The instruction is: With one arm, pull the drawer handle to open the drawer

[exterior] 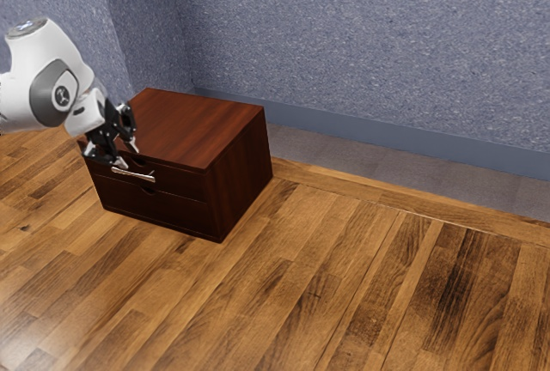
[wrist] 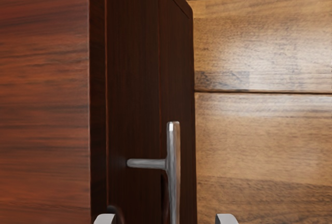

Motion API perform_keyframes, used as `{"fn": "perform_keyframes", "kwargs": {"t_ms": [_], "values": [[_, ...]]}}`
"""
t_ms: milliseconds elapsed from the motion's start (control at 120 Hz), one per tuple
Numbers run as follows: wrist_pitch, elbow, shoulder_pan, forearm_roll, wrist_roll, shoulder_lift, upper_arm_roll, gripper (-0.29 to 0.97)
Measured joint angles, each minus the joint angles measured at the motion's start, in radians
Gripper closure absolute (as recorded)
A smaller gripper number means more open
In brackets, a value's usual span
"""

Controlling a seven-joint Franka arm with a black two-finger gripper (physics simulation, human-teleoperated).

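The tool (exterior: 118,160) is being held wide open, fingers (wrist: 226,218) still short of the drawer handle (wrist: 173,172): grasping is seemingly being set up. Reaching the handle, closing, then a straight outward pull, is being called for.

handle (wrist: 173,177): lower end cut by wrist view edge | arm (exterior: 43,79): base past exterior view's left edge

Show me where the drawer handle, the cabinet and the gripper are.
drawer handle (wrist: 173,177): wrist view, on the metal bar.
cabinet (exterior: 193,126): exterior view, on its top panel.
gripper (exterior: 119,161): exterior view, midway between its fingertips.
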Motion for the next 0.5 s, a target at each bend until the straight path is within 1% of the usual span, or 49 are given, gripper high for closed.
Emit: {"fn": "perform_keyframes", "kwargs": {"t_ms": [192, 358, 500], "values": [[0.008, 0.000, 0.008, -0.005, 0.026, 0.027, 0.018, 0.51], [0.016, 0.005, 0.023, -0.010, 0.043, 0.067, 0.020, 0.51], [0.022, 0.006, 0.032, -0.017, 0.053, 0.080, 0.021, 0.51]]}}
